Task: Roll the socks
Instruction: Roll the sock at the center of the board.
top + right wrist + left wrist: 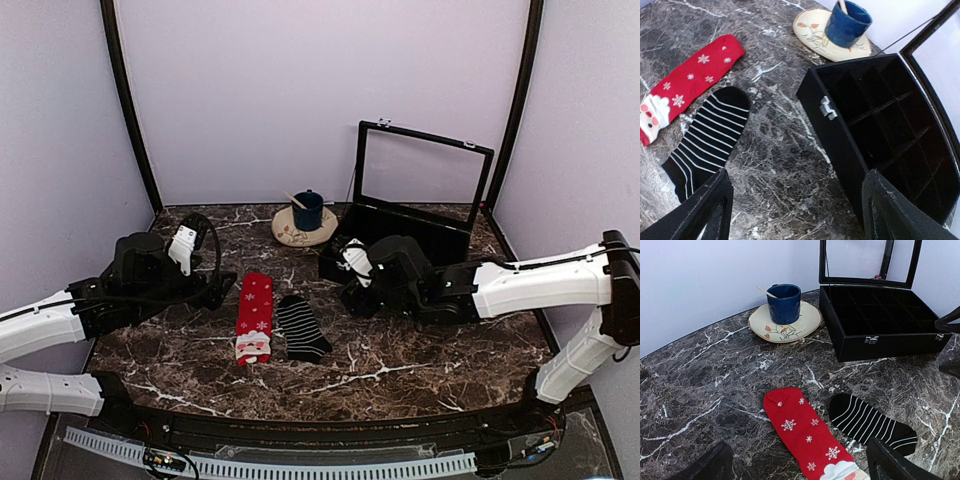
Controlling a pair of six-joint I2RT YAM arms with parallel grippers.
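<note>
Left hand [222, 293], right hand [350, 290], socks [254, 308] between.

Two socks lie flat, side by side, near the middle of the table [400, 365], toes toward the far edge. The left sock [254, 315] reaches slightly farther back than the right sock [300, 328]. Behind them sits a plate [285, 236] with a cup [308, 211] standing on it. Just right of the plate stands a box [890, 342], its lid [420, 175] upright along the far side.
</note>
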